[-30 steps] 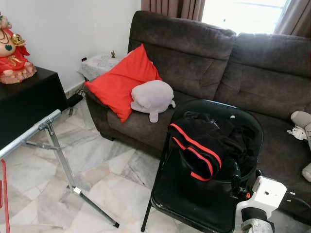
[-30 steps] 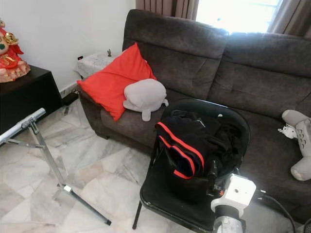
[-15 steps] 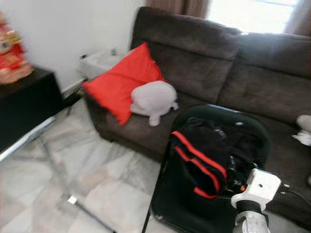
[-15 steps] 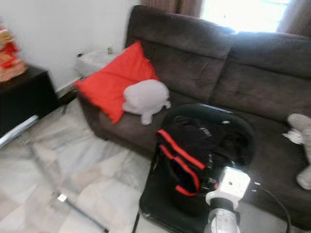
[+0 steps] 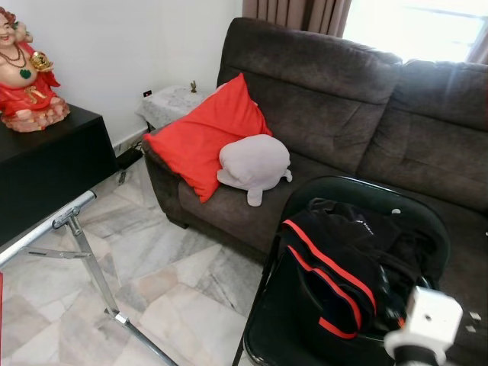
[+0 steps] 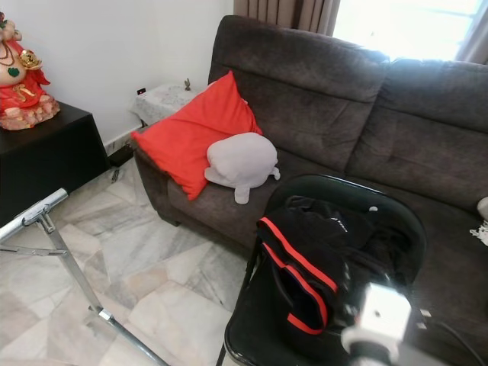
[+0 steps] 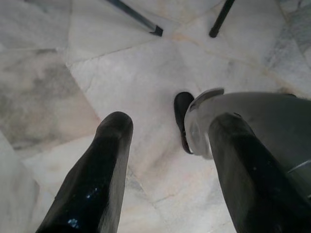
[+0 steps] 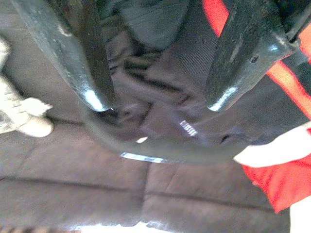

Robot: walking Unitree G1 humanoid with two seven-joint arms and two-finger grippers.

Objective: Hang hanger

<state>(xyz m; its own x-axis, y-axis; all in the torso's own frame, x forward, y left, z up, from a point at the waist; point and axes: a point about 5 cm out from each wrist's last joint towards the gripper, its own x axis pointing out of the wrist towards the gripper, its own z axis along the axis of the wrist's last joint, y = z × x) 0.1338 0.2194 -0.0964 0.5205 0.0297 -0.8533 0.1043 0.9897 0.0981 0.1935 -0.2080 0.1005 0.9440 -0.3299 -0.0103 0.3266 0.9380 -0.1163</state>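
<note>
Right gripper (image 8: 155, 99) spread wide over soft, floppy black red-striped garment (image 5: 328, 267) on black folding chair (image 5: 267, 343); hanger unseen, so grab bunched fabric.

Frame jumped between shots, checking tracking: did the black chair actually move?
No. The black chair keeps its place in front of the sofa, right of the grey plush; all shifted together, so the camera moved.

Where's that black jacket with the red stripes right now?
The black jacket lies heaped on the black folding chair in front of the dark sofa, toward the robot's right, with the right gripper open just above it.
</note>
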